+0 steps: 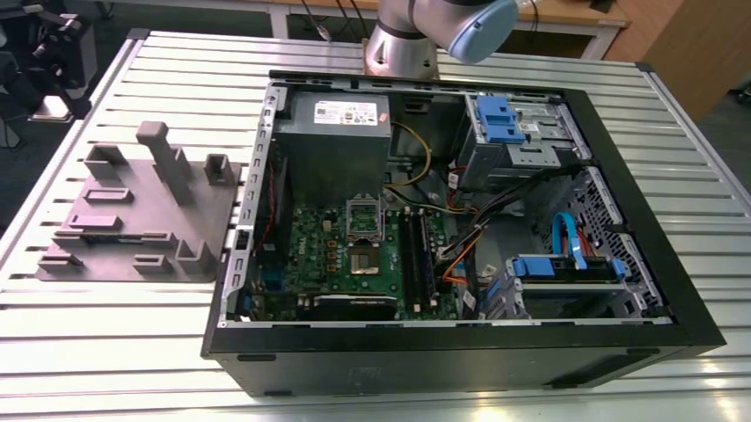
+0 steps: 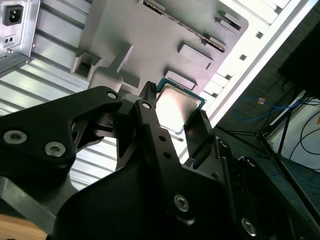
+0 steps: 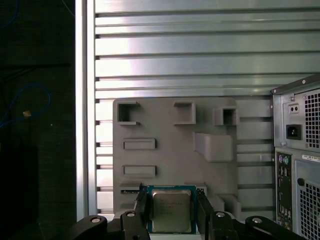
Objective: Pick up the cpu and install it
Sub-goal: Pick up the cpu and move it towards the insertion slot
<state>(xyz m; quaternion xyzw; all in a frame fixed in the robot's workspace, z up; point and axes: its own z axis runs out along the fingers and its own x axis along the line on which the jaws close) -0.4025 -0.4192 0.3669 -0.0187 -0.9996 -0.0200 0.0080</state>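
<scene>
Between the jaws, cpu (image 2: 177,107) — partly hidden

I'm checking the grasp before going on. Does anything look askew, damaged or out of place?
Nothing stands out. In the first wrist view the cpu sits square between the fingers, its edges parallel to them, over the grey plate. The plate lies flat on the table beside the case.

One cpu (image 3: 171,210), one plate (image 3: 170,150), one computer case (image 1: 470,360).
</scene>
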